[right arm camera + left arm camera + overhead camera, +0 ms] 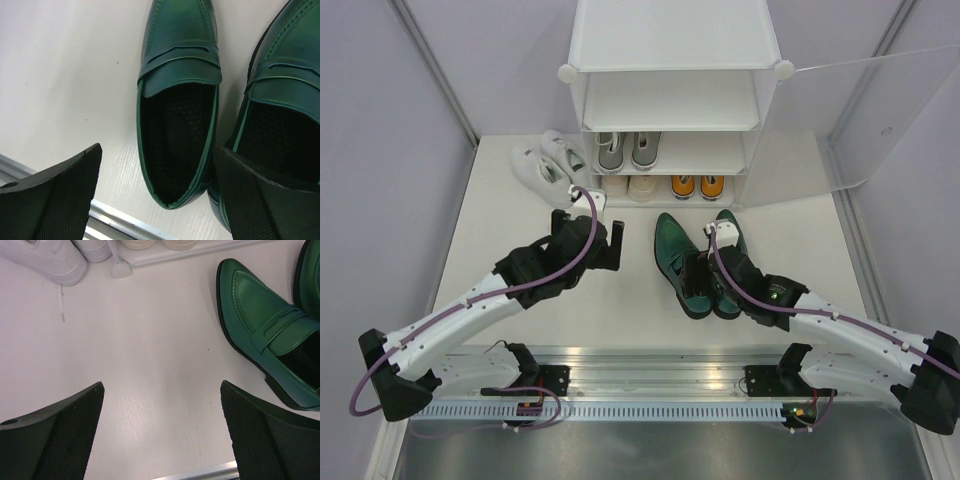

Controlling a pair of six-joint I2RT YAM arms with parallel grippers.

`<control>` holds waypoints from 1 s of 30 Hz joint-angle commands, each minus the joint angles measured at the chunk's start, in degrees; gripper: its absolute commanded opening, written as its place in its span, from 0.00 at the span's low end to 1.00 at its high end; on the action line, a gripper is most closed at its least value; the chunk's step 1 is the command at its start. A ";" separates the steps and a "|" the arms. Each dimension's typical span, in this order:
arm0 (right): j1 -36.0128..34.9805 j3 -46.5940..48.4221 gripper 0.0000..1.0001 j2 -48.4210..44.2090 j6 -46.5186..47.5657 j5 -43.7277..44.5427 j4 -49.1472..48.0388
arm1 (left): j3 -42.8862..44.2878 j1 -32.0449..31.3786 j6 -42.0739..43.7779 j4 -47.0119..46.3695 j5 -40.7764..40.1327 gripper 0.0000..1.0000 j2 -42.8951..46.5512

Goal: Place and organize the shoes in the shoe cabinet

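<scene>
1. Step in hand, as I judge it: picking up the glossy dark green pointed shoes [698,265]. The pair sits side by side on the white table [620,320], centre-right of the top view, in front of the tall white plastic shoe cabinet [670,40], not yet shelved.
2. Right gripper [157,147]: jaws spread wide, straddling one green shoe's heel end, gripping nothing.
3. Left gripper [161,385]: jaws wide apart over bare table, left of the pair, holding nothing.
4. Next prob. needs a firm pinch on the heel wall, then lift and carry to a free shelf.
5. Cabinet: grey canvas lace-ups [628,150] on mid shelf. Cream pair [642,187] and orange canvas lace-ups w/ white toes [697,185] on bottom. No shoes seen on top shelf.
6. White sneakers [550,165] lie outside, upper left, beside the cabinet.
</scene>
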State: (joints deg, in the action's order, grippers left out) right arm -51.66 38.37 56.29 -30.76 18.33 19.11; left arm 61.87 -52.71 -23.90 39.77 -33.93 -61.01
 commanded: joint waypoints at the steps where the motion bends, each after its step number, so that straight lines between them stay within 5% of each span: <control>1: -0.29 0.57 0.96 1.97 1.32 3.37 -2.59 | 0.98 0.50 3.85 2.15 -1.65 1.00 2.12; 4: -0.28 -0.48 0.96 5.31 1.85 1.12 -4.86 | -3.06 0.94 3.95 0.76 -8.51 1.00 3.35; 30: -2.66 1.18 0.98 25.44 -2.99 6.28 -7.34 | -5.35 6.83 7.02 -0.30 -11.06 1.00 4.23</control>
State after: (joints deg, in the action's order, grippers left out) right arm -53.63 40.05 79.15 -30.00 27.33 10.92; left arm 56.93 -46.57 -18.92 40.60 -41.98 -57.63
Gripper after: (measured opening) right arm 0.982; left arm 0.994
